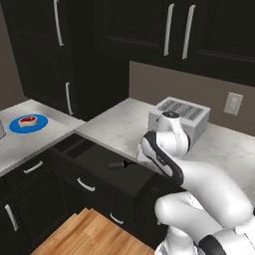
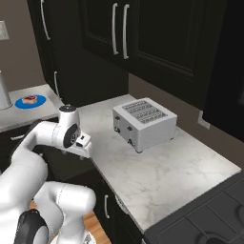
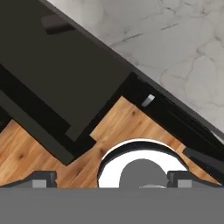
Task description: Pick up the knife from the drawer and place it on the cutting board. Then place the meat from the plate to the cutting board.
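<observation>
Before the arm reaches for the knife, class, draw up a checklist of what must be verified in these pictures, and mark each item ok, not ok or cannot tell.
1. drawer pulled open: ok.
2. knife in the drawer: ok, its dark handle shows by the arm; the blade is hidden.
3. gripper open and empty: ok, tips stand wide apart.
4. Gripper lined up over the knife: cannot tell.
5. meat on the blue plate: ok.
6. toaster away from the drawer: ok, it sits back on the counter.

Glossy white rounded arm (image 1: 199, 189) with dark joints.
</observation>
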Controlling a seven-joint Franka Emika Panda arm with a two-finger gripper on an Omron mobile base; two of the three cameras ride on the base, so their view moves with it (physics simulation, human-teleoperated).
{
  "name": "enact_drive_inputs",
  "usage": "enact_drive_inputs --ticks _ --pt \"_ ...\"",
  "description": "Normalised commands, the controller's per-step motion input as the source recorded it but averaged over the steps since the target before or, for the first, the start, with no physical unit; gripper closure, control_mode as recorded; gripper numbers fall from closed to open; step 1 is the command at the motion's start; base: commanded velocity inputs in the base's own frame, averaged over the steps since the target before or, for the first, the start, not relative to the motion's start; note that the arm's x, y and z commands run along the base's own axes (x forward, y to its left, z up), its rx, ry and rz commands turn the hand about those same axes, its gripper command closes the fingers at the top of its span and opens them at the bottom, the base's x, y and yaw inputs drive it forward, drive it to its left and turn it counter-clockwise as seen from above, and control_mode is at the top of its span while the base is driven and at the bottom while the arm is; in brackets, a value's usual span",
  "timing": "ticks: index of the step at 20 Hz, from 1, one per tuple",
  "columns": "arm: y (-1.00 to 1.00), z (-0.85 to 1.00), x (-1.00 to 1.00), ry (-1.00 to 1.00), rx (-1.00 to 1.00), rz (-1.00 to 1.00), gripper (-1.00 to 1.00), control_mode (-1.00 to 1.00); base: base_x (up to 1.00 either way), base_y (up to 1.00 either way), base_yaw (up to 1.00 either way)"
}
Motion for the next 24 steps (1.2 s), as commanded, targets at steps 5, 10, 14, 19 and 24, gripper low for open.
enact_drive_inputs --ticks 5,10,14,19,24 --pt "0.00 -0.26 0.01 -0.06 0.00 -0.17 -1.00 -1.00 0.00 0.00 0.00" --pt "0.01 -0.03 0.16 -0.01 0.00 -0.08 -1.00 -1.00 0.00 0.00 0.00" --pt "0.06 -0.12 0.21 0.00 0.00 0.00 -1.00 -1.00 0.00 0.00 0.00" --pt "0.13 -0.26 0.16 0.00 0.00 0.00 -1.00 -1.00 0.00 0.00 0.00" --pt "0.21 -0.27 0.08 0.00 0.00 0.01 -1.00 -1.00 0.00 0.00 0.00"
